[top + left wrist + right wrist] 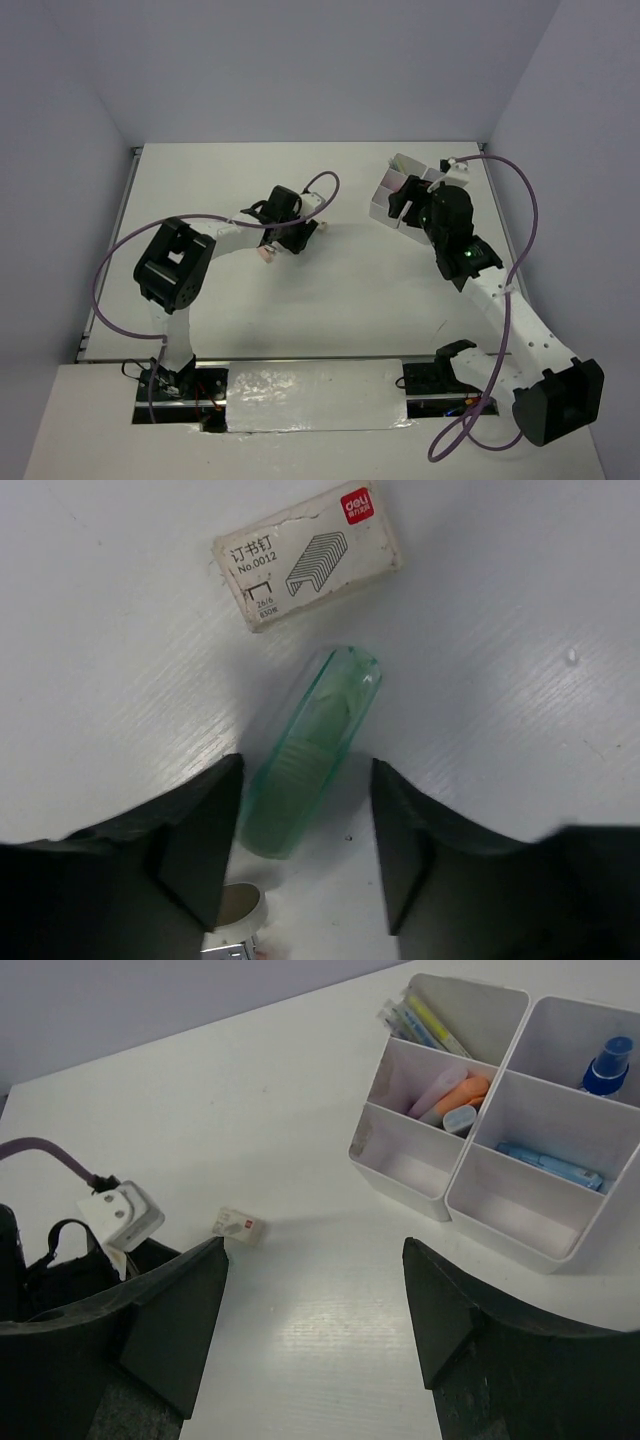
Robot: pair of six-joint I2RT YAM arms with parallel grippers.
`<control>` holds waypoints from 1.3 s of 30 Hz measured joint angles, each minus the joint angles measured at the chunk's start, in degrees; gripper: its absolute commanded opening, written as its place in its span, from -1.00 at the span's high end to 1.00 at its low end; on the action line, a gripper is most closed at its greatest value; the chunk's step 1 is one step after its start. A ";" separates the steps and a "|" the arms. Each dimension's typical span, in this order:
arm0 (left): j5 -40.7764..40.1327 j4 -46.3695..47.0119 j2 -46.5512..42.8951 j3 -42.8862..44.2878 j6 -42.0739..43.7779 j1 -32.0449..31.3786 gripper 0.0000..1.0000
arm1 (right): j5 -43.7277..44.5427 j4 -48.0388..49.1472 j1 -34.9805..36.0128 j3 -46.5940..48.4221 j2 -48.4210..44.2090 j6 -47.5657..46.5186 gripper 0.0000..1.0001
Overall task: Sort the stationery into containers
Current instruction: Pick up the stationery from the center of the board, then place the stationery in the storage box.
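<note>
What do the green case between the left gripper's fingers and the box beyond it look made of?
Green case: probably glossy, translucent plastic; the table shows through it and its rim glints. Box: matte printed cardboard, judging by its scuffed, frayed edges and the printed staple drawing.

Bright, even light casts only soft shadows on the white table [350, 290]; the left wrist view is somewhat soft.
</note>
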 measured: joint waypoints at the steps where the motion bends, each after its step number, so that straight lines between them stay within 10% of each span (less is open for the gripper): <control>1: 0.11 -0.22 0.00 0.00 -0.13 0.00 -0.14 | 0.15 -0.35 0.42 0.00 -0.20 -0.11 -0.56; 11: -3.08 1.27 -1.11 -2.27 -2.75 -4.26 0.91 | -1.84 -2.05 4.61 -0.02 -4.46 -0.46 -0.65; 39: -9.81 32.68 -30.62 -34.75 -20.20 -23.47 1.00 | -16.06 21.88 16.22 -18.45 11.30 26.75 -0.54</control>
